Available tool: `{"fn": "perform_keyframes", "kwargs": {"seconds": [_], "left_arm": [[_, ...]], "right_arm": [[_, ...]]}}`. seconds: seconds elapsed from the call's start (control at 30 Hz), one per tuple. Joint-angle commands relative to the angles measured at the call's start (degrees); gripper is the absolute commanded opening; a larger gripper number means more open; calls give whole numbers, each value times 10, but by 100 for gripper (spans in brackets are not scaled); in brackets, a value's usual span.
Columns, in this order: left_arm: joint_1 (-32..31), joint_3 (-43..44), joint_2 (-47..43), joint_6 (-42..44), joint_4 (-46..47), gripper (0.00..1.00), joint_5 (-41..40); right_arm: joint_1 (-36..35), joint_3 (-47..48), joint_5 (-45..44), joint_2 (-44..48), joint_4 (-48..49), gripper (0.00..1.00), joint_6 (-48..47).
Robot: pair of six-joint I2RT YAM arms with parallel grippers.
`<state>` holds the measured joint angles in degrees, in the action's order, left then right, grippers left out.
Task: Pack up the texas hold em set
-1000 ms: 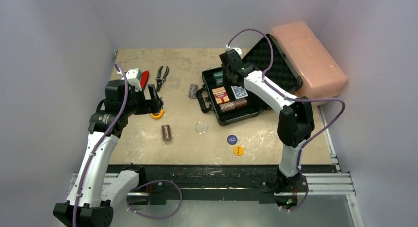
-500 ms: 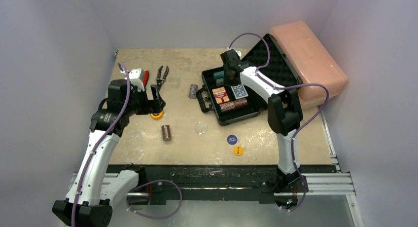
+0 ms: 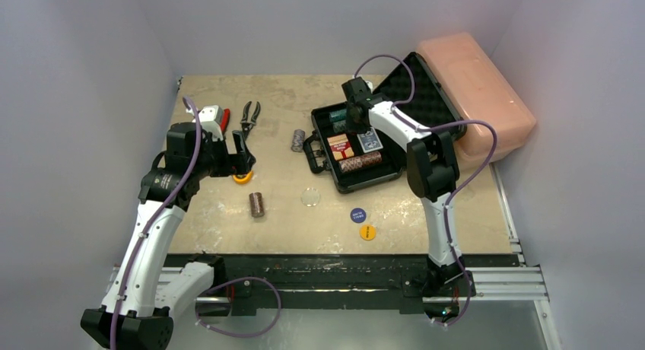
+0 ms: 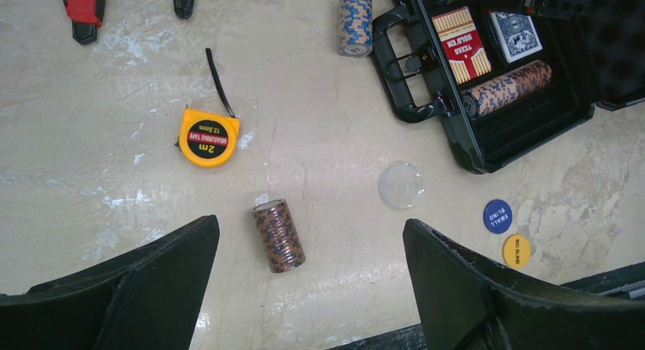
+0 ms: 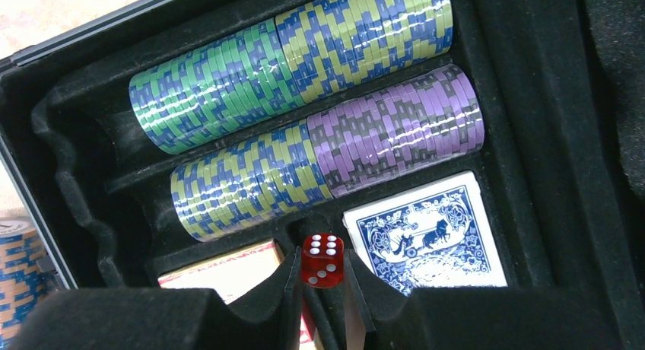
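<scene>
Right claw (image 5: 322, 280) clamped on the red die (image 5: 322, 257) over the briefcase (image 5: 536, 144), left claw (image 4: 309, 228) spread apart

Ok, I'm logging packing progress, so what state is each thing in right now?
Briefcase, open, lid tipped back.
Right gripper, shut on the red die, over the briefcase.
Left gripper, open, empty.
Brown chip stack, lying on its side on the table.
Blue-orange chip stack, on its side, outside the briefcase.

Two slim robot arms: the left arm (image 3: 148, 237) and right arm (image 3: 438, 227) have white shells with bulky black joints. A thin purple cable (image 3: 279, 303) trails along each (looping loosely). The left pincer (image 4: 310, 222) has matte black, wedge-shaped fingers (image 4: 487, 297).
</scene>
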<state>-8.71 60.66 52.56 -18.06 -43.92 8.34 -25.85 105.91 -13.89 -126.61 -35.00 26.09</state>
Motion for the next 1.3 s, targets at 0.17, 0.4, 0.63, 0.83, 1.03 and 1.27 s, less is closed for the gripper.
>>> {"fn": "perform_keyframes", "kwargs": {"seconds": [0.17,0.4,0.63,0.83,1.03,1.27], "left_arm": [[-3,20,-1,-2,16,91,3],[-3,20,-1,-2,15,91,3],[-3,20,-1,-2,15,91,3],[-3,20,-2,-1,14,91,3],[-3,20,-1,-2,15,91,3],[-3,20,0,-1,14,91,3]], "right_arm": [[4,28,19,-8,21,0,2],[6,28,30,-15,26,0,3],[11,28,48,-23,29,0,2],[14,26,49,-28,31,2,1],[16,24,49,-29,33,7,1],[18,22,51,-26,35,22,1]]}}
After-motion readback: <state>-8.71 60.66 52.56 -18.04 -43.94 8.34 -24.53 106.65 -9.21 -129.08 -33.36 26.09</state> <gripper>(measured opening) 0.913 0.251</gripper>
